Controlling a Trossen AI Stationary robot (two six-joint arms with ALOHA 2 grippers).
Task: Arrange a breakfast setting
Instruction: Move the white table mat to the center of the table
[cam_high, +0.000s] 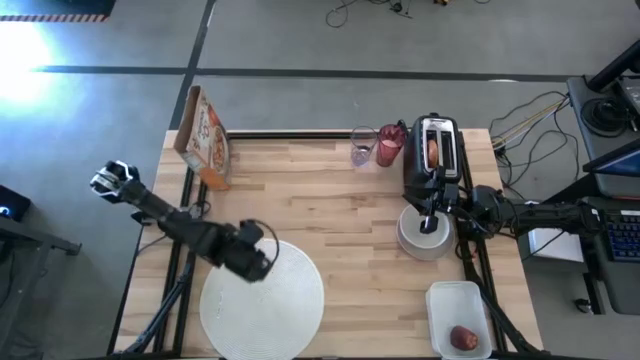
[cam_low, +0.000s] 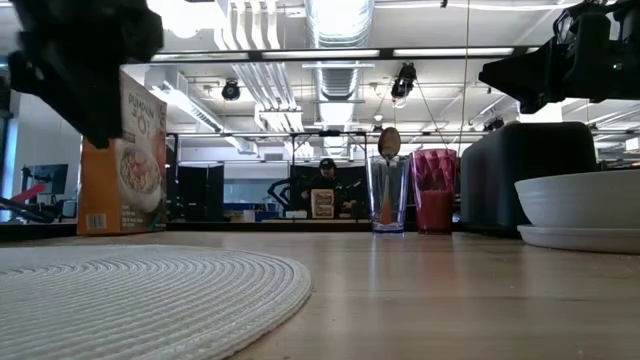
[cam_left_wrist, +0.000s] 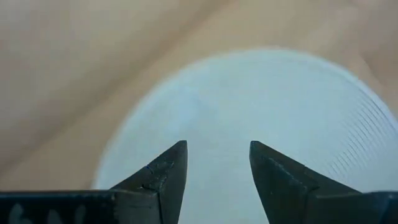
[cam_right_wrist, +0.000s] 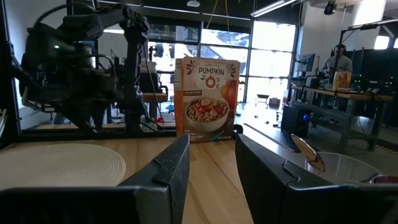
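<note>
Breakfast setting scattered on wooden table: one woven mat lower centre, bowl right, two tumblers upper centre. Concrete floor around. Left gripper spread, empty; right gripper likewise.

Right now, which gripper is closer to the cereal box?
Left. The left gripper hovers over the white placemat, in front of the cereal box; the right gripper sits across the table above the bowl.

The cereal box reads "PUMPKIN O's" in orange letters across its pale front, above a picture of a bowl of cereal. Its smaller print is unreadable.
</note>
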